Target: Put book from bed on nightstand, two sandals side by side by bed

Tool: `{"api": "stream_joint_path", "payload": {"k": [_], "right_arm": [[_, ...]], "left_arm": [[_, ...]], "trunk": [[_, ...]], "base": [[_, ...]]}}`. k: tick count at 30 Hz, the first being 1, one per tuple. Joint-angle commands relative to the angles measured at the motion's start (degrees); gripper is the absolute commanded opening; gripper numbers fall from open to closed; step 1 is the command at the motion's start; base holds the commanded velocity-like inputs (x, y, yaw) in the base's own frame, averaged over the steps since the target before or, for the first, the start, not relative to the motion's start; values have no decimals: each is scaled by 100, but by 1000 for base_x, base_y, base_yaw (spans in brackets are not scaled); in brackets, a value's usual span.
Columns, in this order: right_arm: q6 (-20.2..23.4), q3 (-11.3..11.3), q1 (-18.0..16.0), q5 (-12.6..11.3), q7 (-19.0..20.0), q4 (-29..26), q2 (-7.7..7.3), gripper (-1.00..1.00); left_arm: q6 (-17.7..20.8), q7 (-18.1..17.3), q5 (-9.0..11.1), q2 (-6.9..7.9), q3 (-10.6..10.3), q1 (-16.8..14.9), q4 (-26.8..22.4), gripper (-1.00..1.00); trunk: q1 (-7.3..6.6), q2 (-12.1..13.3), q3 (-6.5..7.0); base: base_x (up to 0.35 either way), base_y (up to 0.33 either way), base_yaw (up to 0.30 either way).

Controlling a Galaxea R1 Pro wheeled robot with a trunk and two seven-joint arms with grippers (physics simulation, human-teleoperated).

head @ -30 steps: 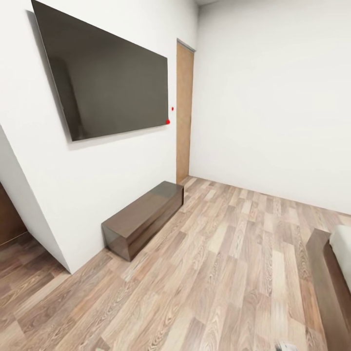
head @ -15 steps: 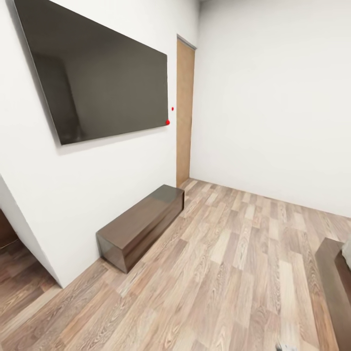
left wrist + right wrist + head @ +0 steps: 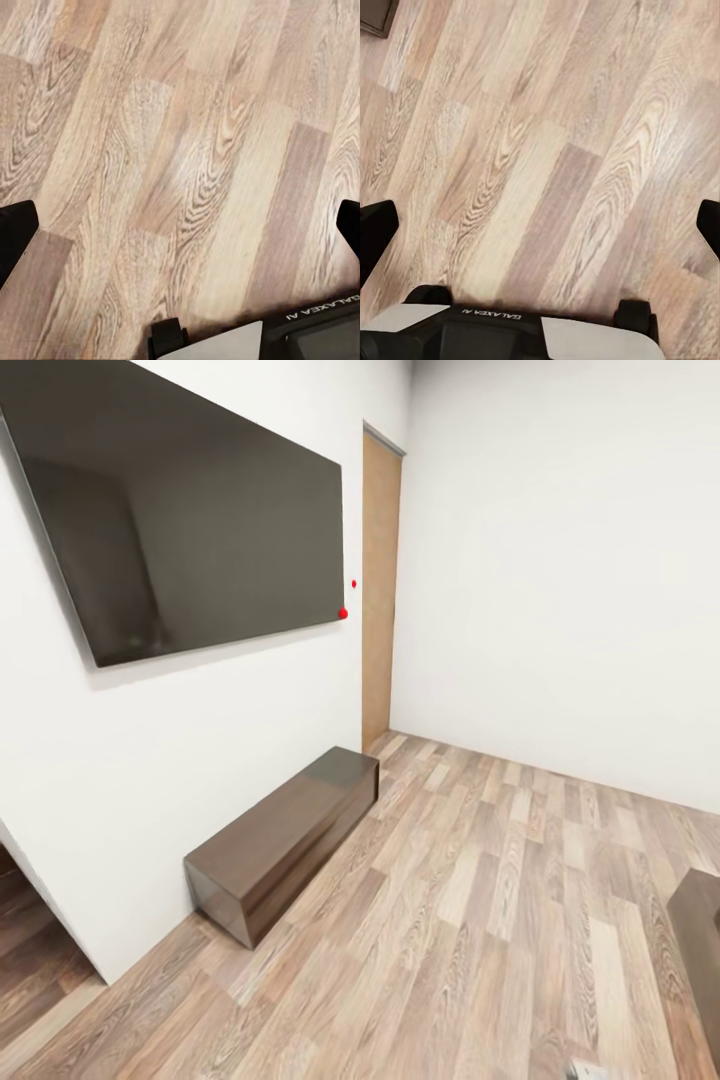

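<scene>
I am in the bedroom, over its wood-plank floor [image 3: 500,920]. A corner of the bed's dark wooden frame [image 3: 702,930] shows at the right edge of the head view. The book, the two sandals and the nightstand are out of view. In the left wrist view my left gripper [image 3: 180,229] is open, its black fingertips [image 3: 15,232] spread wide over bare planks. My right gripper [image 3: 540,229] is open in the same way, with only floor between its fingertips [image 3: 375,232].
A long low dark-wood bench [image 3: 285,840] stands against the left wall under a large black wall screen [image 3: 190,530]. A wooden door [image 3: 380,590] is in the far corner. A wall corner [image 3: 60,940] juts out at lower left. My own base [image 3: 510,330] shows under the right gripper.
The whole head view has shifted, so the camera has moved. The screen now looms larger at the left and the bed has slid almost out at the right. Nothing in the room has moved.
</scene>
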Motion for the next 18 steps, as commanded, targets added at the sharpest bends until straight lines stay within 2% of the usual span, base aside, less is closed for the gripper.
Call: {"api": "stream_joint_path", "payload": {"k": [1,18], "right_arm": [[-7,-41,-9,-5,25,20,-4,100],[-7,-42,-9,-5,25,20,-1,100]], "left_arm": [[-18,-15,-53,2,48,-4,4,100],[-18,-15,-53,-4,44,-3,4,100]], "trunk": [[4,-4,-7],[4,-4,-7]], "base": [[334,0,0],[334,0,0]]}}
